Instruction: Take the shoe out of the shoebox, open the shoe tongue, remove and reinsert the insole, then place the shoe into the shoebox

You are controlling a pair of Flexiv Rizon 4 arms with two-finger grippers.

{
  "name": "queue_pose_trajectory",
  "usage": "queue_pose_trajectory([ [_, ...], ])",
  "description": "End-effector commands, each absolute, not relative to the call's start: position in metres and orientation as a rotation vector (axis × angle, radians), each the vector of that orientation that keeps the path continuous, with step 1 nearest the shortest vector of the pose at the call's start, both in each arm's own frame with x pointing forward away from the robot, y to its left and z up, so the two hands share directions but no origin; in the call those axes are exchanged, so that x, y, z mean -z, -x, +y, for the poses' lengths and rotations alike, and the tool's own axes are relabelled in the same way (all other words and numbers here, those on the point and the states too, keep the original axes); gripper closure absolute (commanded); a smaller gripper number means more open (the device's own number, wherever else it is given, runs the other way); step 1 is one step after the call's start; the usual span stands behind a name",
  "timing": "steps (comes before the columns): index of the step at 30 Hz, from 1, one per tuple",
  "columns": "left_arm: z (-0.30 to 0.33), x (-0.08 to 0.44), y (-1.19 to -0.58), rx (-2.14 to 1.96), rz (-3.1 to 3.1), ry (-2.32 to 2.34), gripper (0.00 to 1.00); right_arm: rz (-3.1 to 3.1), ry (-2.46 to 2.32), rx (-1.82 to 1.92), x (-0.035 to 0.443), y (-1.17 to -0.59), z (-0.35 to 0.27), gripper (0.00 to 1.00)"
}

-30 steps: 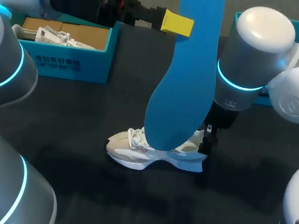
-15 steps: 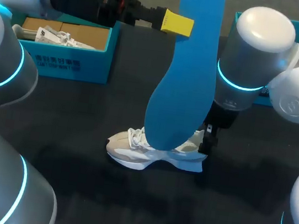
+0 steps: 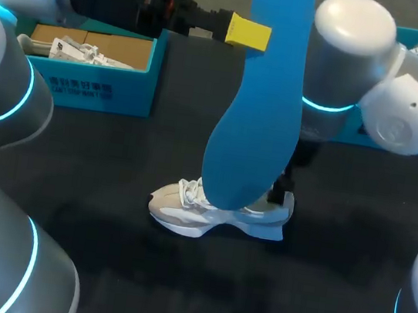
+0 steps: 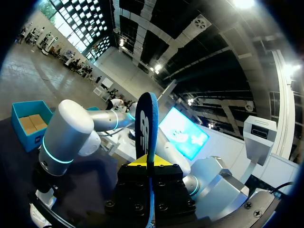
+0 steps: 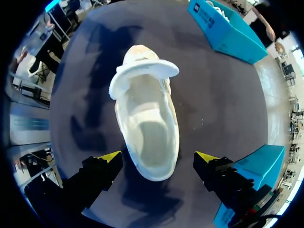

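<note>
Our left fingers (image 3: pixel 253 35) pinch the blue insole (image 3: pixel 262 109) by its side edge. It is held roughly flat, high above the white shoe (image 3: pixel 217 208), which stands on the tabletop (image 3: pixel 115 159), well apart from the shoebox (image 3: pixel 86 89). Our right fingers (image 5: pixel 157 161) are spread, one on each side of the heel, and touch nothing. We judge reinsertion to be the step in hand. The main risk is that the toe end of the insole meets the collar or the tongue instead of the opening. It would then buckle or push the unheld shoe across the tabletop. The long, flexible insole may also swing or twist in the pinch, so the toe end folds under. We recommend closing the right fingers on the heel before lowering.
</note>
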State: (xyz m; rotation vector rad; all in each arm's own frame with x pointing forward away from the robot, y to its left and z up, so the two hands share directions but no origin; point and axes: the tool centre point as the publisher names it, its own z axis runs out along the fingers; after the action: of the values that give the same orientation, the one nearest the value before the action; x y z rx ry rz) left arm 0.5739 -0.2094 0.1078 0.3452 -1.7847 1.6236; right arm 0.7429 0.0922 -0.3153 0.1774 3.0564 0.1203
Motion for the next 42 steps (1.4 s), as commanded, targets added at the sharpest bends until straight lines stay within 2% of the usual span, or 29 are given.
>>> queue_pose_trajectory([
  [1, -0.211, -0.108, -0.575, -1.622, -1.786, -0.344, 1.0, 3.08, -0.159, -0.102, 0.326, -0.758, 0.105, 0.0],
  [11, -0.211, -0.108, -0.575, -1.622, -1.786, -0.344, 1.0, 3.105, -0.095, -0.079, 0.345, -0.78, 0.121, 0.0],
  [26, -0.211, -0.108, -0.575, -1.622, -1.786, -0.344, 1.0, 3.145, -0.031, -0.111, 0.368, -0.781, 0.149, 0.0],
  [27, -0.211, -0.108, -0.575, -1.622, -1.786, -0.344, 1.0, 3.151, -0.039, -0.104, 0.372, -0.78, 0.149, 0.05],
  [29, -0.211, -0.108, -0.575, -1.622, -1.786, -0.344, 1.0, 3.157, -0.052, -0.098, 0.375, -0.779, 0.148, 0.07],
  [30, -0.211, -0.108, -0.575, -1.622, -1.786, -0.344, 1.0, 3.158, -0.063, -0.1, 0.376, -0.778, 0.146, 0.14],
  [33, -0.211, -0.108, -0.575, -1.622, -1.786, -0.344, 1.0, 3.157, -0.087, -0.091, 0.377, -0.776, 0.141, 0.07],
  [36, -0.211, -0.108, -0.575, -1.622, -1.786, -0.344, 1.0, 3.159, -0.104, -0.089, 0.378, -0.776, 0.137, 0.09],
  [39, -0.211, -0.108, -0.575, -1.622, -1.786, -0.344, 1.0, 3.166, -0.1, -0.085, 0.381, -0.776, 0.137, 0.2],
  [40, -0.211, -0.108, -0.575, -1.622, -1.786, -0.344, 1.0, 3.169, -0.096, -0.08, 0.383, -0.777, 0.138, 0.38],
  [41, -0.211, -0.108, -0.575, -1.622, -1.786, -0.344, 1.0, 3.172, -0.093, -0.077, 0.383, -0.777, 0.139, 0.52],
  [42, -0.211, -0.108, -0.575, -1.622, -1.786, -0.344, 1.0, 3.175, -0.088, -0.072, 0.384, -0.777, 0.139, 0.55],
])
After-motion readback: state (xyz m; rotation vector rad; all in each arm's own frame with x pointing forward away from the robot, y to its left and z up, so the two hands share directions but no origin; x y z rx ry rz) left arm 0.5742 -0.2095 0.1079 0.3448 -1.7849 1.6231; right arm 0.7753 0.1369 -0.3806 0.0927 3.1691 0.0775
